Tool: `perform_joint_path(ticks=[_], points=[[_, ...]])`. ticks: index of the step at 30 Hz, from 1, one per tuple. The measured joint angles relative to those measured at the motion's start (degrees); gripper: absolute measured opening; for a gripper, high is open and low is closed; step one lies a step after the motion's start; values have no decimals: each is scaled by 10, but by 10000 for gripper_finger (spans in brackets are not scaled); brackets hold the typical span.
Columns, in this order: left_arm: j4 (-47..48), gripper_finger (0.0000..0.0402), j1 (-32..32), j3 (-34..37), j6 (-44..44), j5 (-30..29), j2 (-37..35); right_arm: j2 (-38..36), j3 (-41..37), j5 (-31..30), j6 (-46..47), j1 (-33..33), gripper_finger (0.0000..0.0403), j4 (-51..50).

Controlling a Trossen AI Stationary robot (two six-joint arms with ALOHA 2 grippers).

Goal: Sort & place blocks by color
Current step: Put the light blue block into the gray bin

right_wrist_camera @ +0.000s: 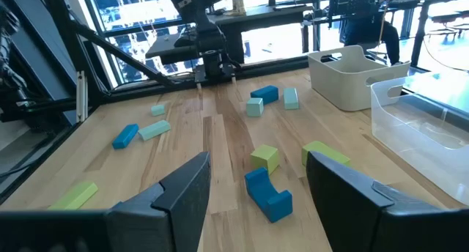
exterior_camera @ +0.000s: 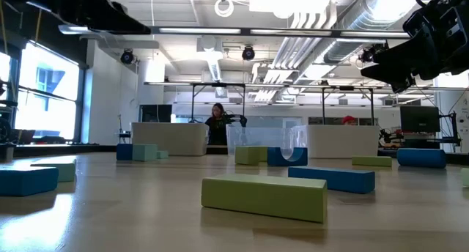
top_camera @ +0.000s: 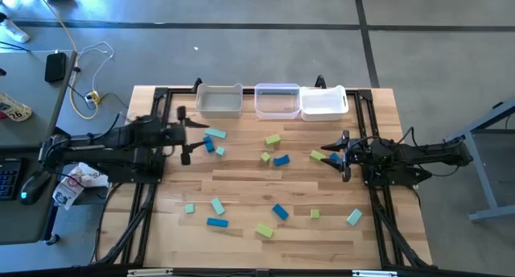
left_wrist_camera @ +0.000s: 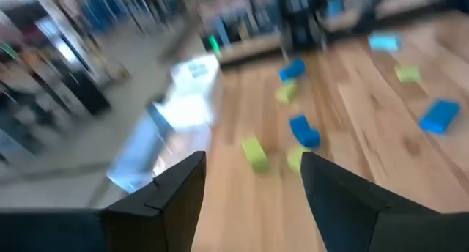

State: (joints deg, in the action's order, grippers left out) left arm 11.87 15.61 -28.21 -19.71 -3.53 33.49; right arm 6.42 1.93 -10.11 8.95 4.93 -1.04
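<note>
Right gripper (top_camera: 346,155), open and empty, hovers just beside a green bar (top_camera: 317,155); left gripper (top_camera: 186,138), also open and empty, is nearer the teal blocks (top_camera: 214,134).

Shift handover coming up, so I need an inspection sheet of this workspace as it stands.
Surface: light wooden slatted table, blocks scattered across it.
Job's things: small teal, blue and yellow-green blocks loose on the wood; three rectangular bins, one grey-beige, one translucent, one white, in a row at the far edge, no blocks seen inside.
Clutter: nothing seen on the table.
Grippers: left tool open, holding nothing; right tool open, holding nothing.
Cables: white cable on the floor beside the table.
Surroundings: grey side desk; a person far behind.
</note>
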Motion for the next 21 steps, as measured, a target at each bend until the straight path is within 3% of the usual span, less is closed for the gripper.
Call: perform_joint_path(ticks=[6,15,21], points=[[73,211,21,-78,20,20,112,0,0,0,0,0,213,0],[198,211,48,-177,-19,73,235,0,0,0,0,0,213,0],[267,211,63,-223,-49,74,317,0,0,0,0,0,213,0]])
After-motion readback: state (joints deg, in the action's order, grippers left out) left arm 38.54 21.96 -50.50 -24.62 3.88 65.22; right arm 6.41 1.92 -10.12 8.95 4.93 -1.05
